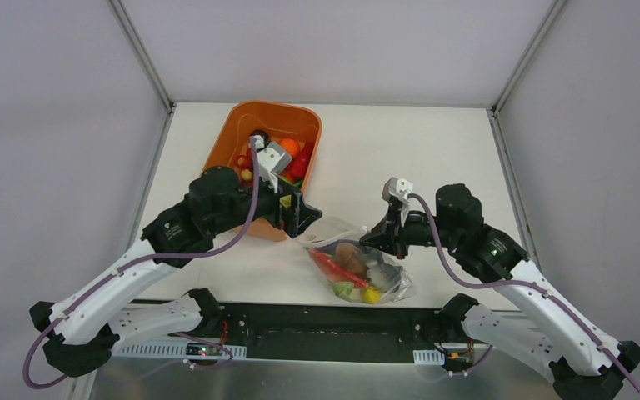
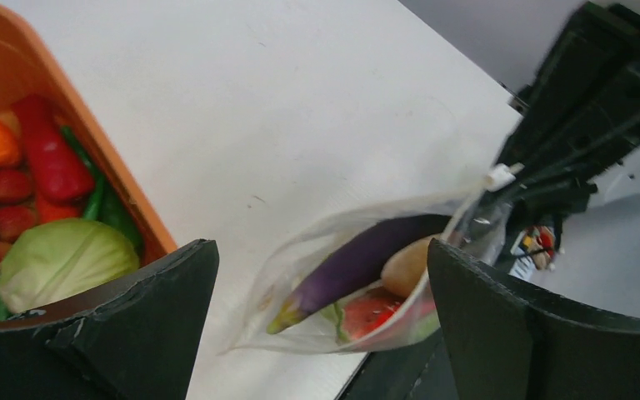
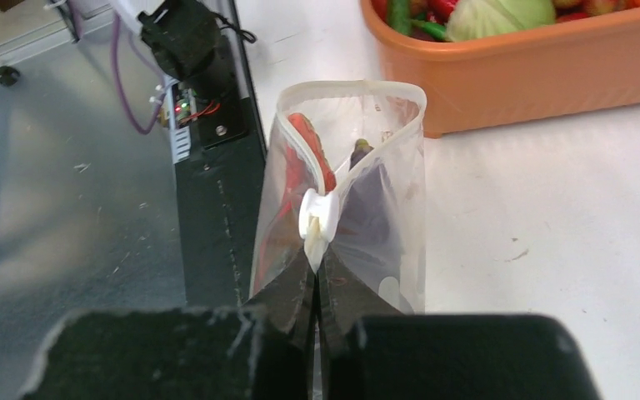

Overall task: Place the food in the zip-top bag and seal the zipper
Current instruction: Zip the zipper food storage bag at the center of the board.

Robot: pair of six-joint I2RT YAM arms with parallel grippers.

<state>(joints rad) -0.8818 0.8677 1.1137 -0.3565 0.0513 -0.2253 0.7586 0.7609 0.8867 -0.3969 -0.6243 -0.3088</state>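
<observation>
Zip-top bag (image 3: 383, 208): clear soft film on the white surface (image 1: 400, 150), straight ahead of the right hand (image 3: 315, 279). Zipper (image 3: 333, 85) strip gapes in a loop. Right hand is pinched closed on the strip by a white clip (image 3: 317, 218). Inside are a glossy purple eggplant (image 2: 358, 262) and a red melon slice (image 2: 368, 308). Left hand (image 2: 318, 245) is spread wide and empty, with the bag just ahead of it and a rigid orange tub (image 1: 242, 117) at its left finger.

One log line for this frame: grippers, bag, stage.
left gripper open, beside orange tub | right gripper shut on zipper | zip-top bag mouth open | eggplant inside | food left in tub
</observation>
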